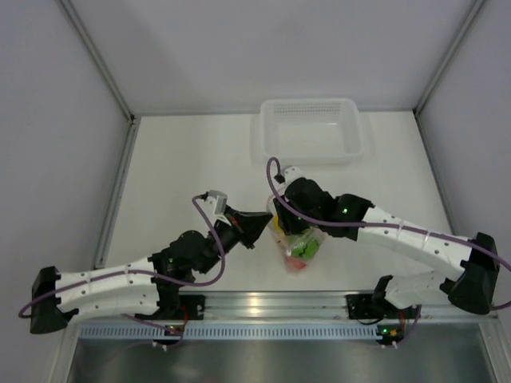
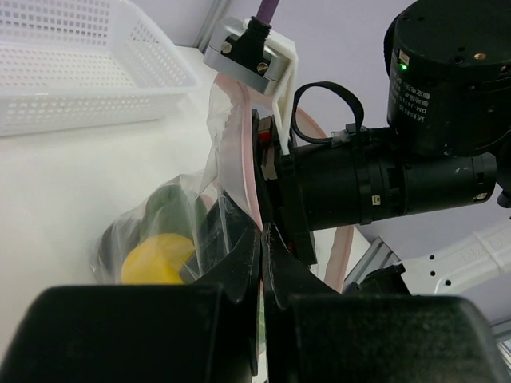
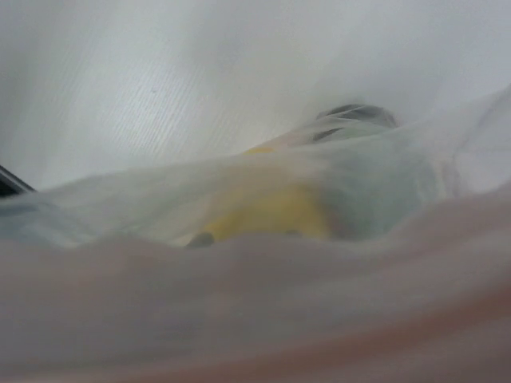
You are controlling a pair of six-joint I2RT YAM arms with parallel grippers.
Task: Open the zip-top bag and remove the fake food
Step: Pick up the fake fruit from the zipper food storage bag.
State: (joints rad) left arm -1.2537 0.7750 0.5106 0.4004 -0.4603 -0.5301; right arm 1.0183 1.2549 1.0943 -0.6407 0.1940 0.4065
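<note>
Black fingers of the left tool (image 1: 266, 218), reaching in from the lower left of the overhead view, are pressed together on a fold of film at the top of the zip-top bag (image 1: 299, 246). In the left wrist view the fingertips (image 2: 257, 239) meet at lower centre with the clear plastic caught between them. The pink zip strip (image 2: 238, 155) rises from there towards the top of the frame.

The bag hangs at the centre of the overhead view, just above the near rail, between the two tools. The fake food (image 1: 301, 252) is bunched in its lower end, and a yellow piece (image 2: 156, 260) and darker pieces show through the film. No fruit is seen outside the bag.

The right tool (image 1: 281, 215) comes in from the lower right and reaches into the bag's open top, close against the left tool. Its wrist view is filled with blurred film over a yellow fruit (image 3: 271, 211). Its fingers are not visible there, so whether they are apart or clamped cannot be told.

The white mesh tray (image 1: 351, 136) stands apart at upper centre of the worktop (image 1: 184, 159).

Judged step: reaching into the open bag for the food, with none yet taken out. The next move probably calls for the right tool to close on a piece of food, then draw it out of the bag.
</note>
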